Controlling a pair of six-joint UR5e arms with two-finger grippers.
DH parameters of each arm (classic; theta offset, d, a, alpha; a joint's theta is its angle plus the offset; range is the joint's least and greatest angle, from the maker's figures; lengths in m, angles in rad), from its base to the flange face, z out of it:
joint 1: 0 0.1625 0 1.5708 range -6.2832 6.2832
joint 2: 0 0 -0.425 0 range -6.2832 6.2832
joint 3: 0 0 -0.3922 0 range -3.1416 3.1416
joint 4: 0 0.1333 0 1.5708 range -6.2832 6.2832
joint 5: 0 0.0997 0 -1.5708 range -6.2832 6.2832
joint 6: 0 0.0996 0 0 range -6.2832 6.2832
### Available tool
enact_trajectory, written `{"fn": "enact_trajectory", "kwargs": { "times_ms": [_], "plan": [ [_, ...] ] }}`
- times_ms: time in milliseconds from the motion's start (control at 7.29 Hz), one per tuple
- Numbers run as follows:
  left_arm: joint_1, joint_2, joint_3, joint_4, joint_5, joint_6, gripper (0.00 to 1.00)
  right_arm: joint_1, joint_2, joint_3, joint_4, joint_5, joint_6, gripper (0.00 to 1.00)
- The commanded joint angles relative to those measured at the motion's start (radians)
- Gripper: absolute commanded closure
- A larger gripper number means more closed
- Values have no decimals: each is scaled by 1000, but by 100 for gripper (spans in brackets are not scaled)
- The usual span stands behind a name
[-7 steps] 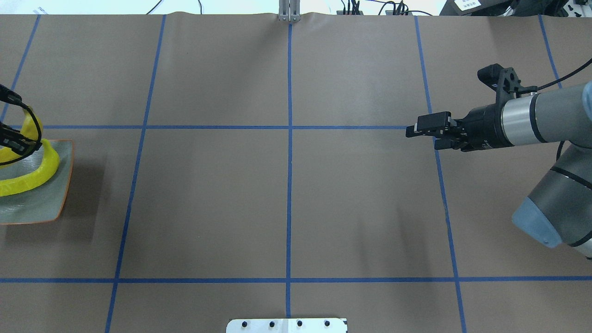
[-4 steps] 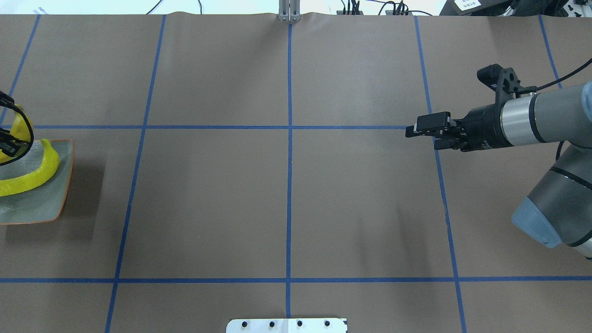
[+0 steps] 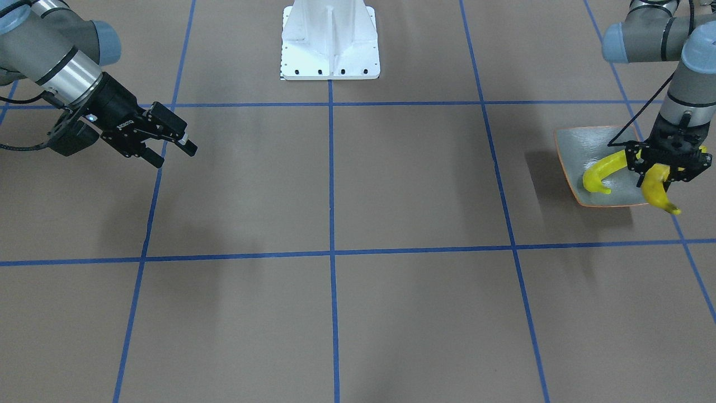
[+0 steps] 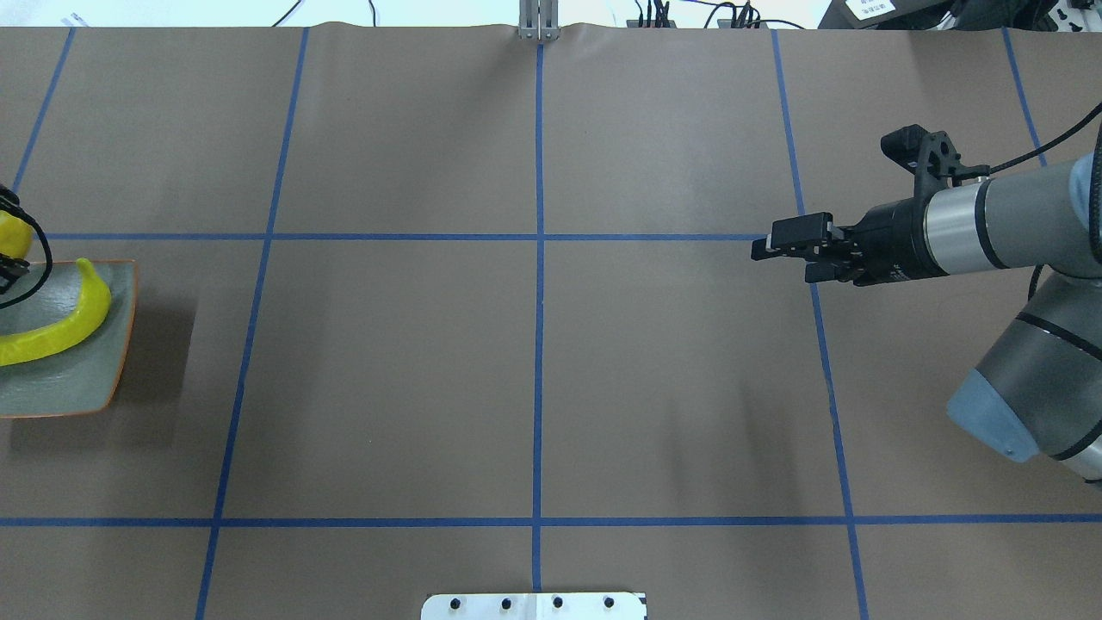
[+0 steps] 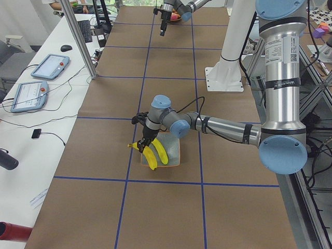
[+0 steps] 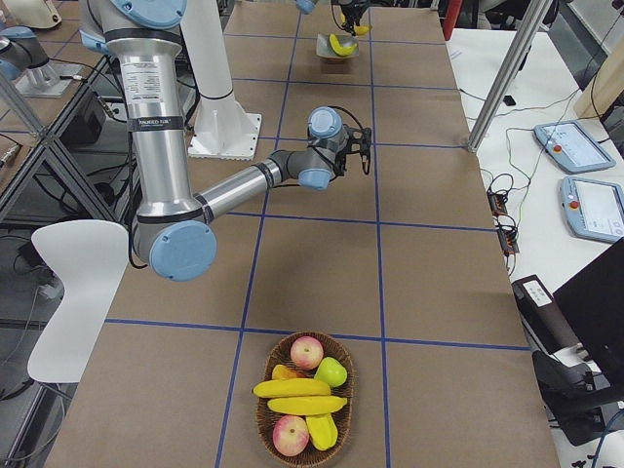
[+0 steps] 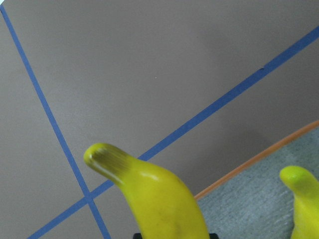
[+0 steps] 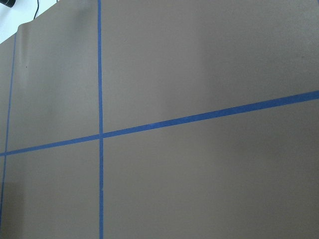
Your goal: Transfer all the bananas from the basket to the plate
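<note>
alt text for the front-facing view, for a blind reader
The left gripper, at the view's right, holds a banana over the edge of a grey-green plate where a second banana lies. The right gripper hovers open over the table at far left.

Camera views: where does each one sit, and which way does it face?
Overhead exterior: behind the robot, looking down; right pincer, plate edge.
Front-facing: opposite, facing the base; left pincer on its right.
Exterior left: table end, left arm near.
Exterior right: other end, basket nearest.
Left wrist: held banana, plate rim.
Right wrist: bare table only.
Both side views share the plate.
</note>
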Motion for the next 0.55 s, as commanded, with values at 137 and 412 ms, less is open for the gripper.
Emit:
{"fn": "enact_trajectory", "kwargs": {
  "times_ms": [137,412],
  "plan": [
    [43,-4,5,-1,0,-9,100,-2,0,0,0,0,0,0],
    [50,-4,21,-1,1,-7,100,-3,0,0,0,0,0,0]
  ]
}}
